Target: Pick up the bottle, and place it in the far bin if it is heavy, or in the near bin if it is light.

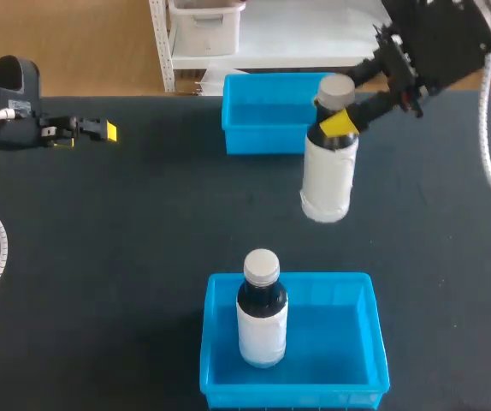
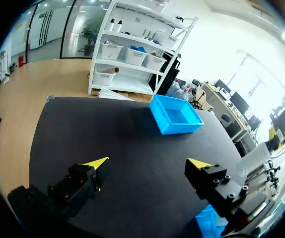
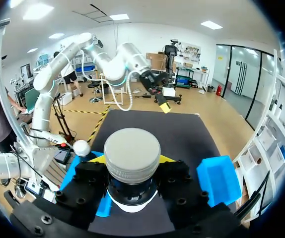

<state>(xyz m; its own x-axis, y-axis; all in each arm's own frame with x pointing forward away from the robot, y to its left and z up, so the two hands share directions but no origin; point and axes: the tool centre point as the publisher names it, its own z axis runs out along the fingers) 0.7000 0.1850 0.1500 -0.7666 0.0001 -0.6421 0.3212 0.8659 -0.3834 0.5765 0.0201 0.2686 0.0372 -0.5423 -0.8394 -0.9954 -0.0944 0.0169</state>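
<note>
One bottle hangs upright beside the far bin, gripped at its neck by my right tool, while my left tool stands wide open.

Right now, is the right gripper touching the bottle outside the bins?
Touching. Right wrist view: the right gripper clamps the bottle at its neck from both sides, just under the cap. Head view shows a yellow tip on that neck.
</note>
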